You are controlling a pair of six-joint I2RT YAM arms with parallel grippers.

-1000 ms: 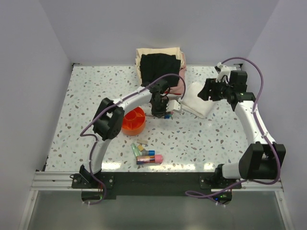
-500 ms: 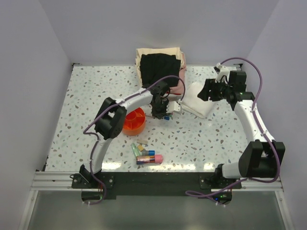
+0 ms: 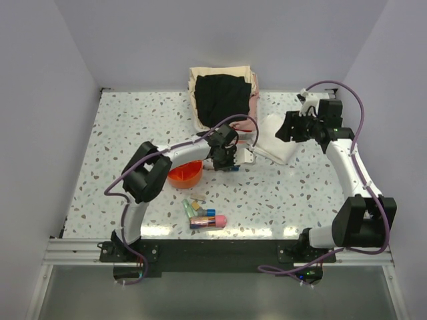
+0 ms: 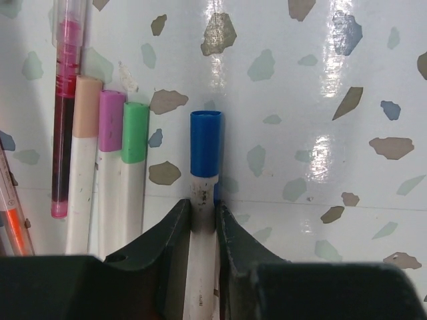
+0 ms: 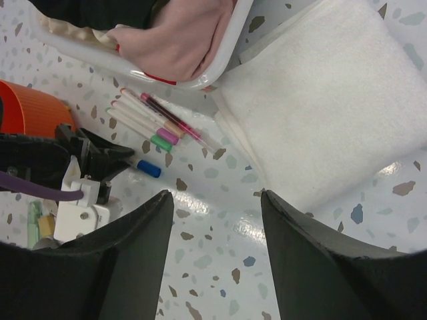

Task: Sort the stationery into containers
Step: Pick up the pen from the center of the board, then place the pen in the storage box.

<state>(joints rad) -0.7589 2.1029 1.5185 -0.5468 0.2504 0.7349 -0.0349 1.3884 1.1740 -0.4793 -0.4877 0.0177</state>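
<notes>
Overhead, the orange tray (image 3: 185,175) sits just left of the left end effector (image 4: 202,212). The left wrist view best shows its fingers clamped on the white barrel of the blue-capped pen (image 4: 205,143), down at the table (image 4: 320,80) beside the green-capped pen (image 4: 135,133). Rightward, the right end effector (image 5: 213,197) is spread wide and empty, near the folded white cloth (image 5: 333,93).

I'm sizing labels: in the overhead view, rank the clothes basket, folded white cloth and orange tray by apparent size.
Largest: clothes basket.
Then: folded white cloth.
Smallest: orange tray, though the left arm hides part of it.
</notes>
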